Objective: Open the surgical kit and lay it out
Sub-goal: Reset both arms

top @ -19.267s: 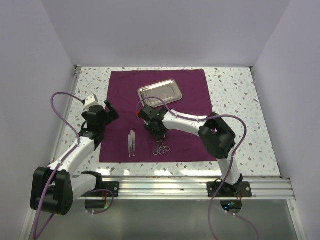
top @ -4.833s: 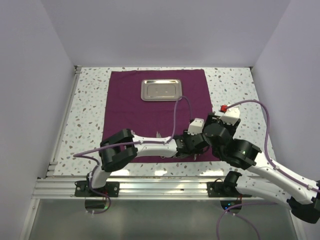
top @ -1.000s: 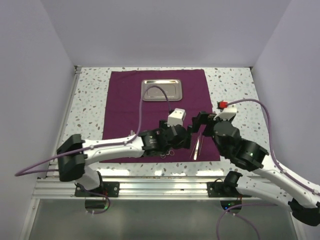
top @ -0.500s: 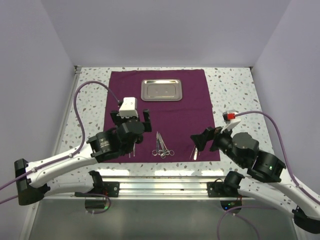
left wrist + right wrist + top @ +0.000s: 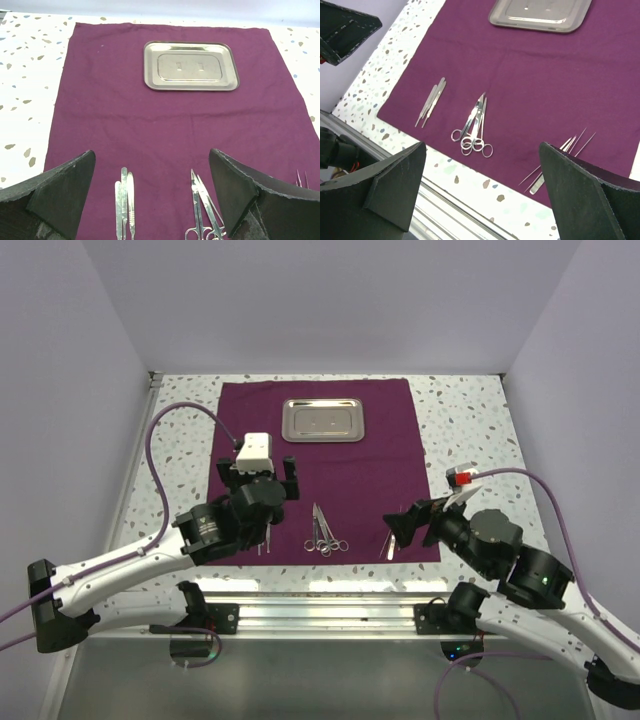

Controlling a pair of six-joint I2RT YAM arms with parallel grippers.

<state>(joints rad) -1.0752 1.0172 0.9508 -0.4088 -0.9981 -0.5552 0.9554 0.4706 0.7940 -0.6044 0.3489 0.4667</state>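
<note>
The surgical kit lies spread out. Its maroon cloth (image 5: 315, 465) is flat on the table, with the steel tray (image 5: 322, 421) at the far middle. Along the near edge lie slim handles (image 5: 125, 200), three pairs of scissors (image 5: 322, 530) and thin probes with tweezers (image 5: 560, 160). My left gripper (image 5: 262, 480) hovers open above the handles, and nothing is between its fingers (image 5: 55, 195). At the cloth's near right corner my right gripper (image 5: 415, 518) hangs open and empty over the probes. The tray (image 5: 540, 12) and the scissors (image 5: 475, 125) also show in the right wrist view.
Speckled tabletop (image 5: 470, 430) surrounds the cloth, and plain walls stand on three sides. An aluminium rail (image 5: 330, 615) with both arm bases runs along the near edge. Purple cables loop off both arms.
Over the last second my left arm has swung back from the cloth's middle right to its left side. The right gripper has drawn back towards the near edge. The instruments lie uncovered.
</note>
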